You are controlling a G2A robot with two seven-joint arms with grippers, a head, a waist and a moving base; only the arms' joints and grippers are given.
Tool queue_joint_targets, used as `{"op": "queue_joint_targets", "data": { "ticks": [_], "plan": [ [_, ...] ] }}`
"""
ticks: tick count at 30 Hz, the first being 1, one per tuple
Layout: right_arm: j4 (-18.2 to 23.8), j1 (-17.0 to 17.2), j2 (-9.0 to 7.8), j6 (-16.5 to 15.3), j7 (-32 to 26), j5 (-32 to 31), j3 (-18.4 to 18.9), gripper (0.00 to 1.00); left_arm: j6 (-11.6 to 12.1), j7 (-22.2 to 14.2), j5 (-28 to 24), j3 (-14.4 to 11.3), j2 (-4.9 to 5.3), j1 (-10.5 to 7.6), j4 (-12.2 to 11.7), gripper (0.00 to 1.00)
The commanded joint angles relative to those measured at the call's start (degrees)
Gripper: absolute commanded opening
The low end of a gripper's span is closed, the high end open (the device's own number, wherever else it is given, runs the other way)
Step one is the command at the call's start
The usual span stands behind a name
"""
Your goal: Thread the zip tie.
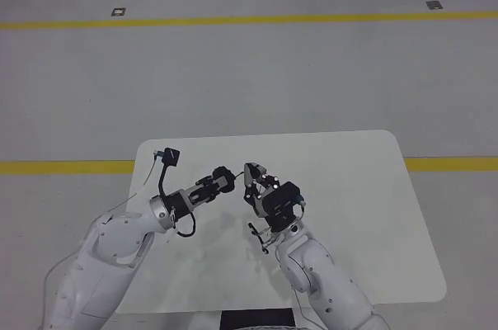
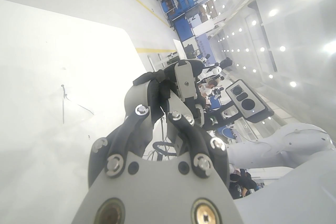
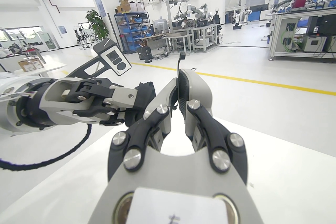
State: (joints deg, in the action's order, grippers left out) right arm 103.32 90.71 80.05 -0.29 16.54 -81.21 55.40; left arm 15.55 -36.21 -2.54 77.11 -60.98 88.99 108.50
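Zip tie (image 3: 179, 67) stands clamped upright in right gripper (image 3: 179, 89), head exposed, I judge, for threading. Left gripper (image 2: 157, 86) sits closed just beside it; I cannot tell whether it holds anything.

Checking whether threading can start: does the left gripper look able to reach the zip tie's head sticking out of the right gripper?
Probably yes. The zip tie's head sticks out clear past the right gripper with nothing around it, and the left gripper sits close beside it.
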Motion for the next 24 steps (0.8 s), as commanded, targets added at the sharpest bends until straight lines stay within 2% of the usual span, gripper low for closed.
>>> {"op": "queue_joint_targets", "data": {
  "ticks": [1,17,18,19,24],
  "plan": [
    [0.2,0.2,-0.03,0.0,0.0,-0.1,0.0,0.0,-0.1,0.1,0.0,0.0,0.05,0.14,0.2,0.0],
    [0.9,0.8,-0.22,-0.3,-0.3,-0.8,-0.2,0.0,0.0,0.7,0.2,0.0,0.47,0.89,1.5,0.0],
    [0.9,0.8,-0.22,-0.3,-0.3,-0.8,-0.2,0.03,0.0,0.8,0.2,-0.1,0.49,0.9,1.5,0.0],
    [0.9,0.8,-0.23,-0.3,-0.3,-0.8,-0.2,0.14,0.0,0.8,0.1,-0.1,0.51,0.91,1.5,0.0],
    [1.0,0.7,-0.26,-0.4,-0.5,-0.9,-0.3,0.16,0.0,1.0,0.1,-0.1,0.62,0.98,1.6,0.0]
  ]
}}
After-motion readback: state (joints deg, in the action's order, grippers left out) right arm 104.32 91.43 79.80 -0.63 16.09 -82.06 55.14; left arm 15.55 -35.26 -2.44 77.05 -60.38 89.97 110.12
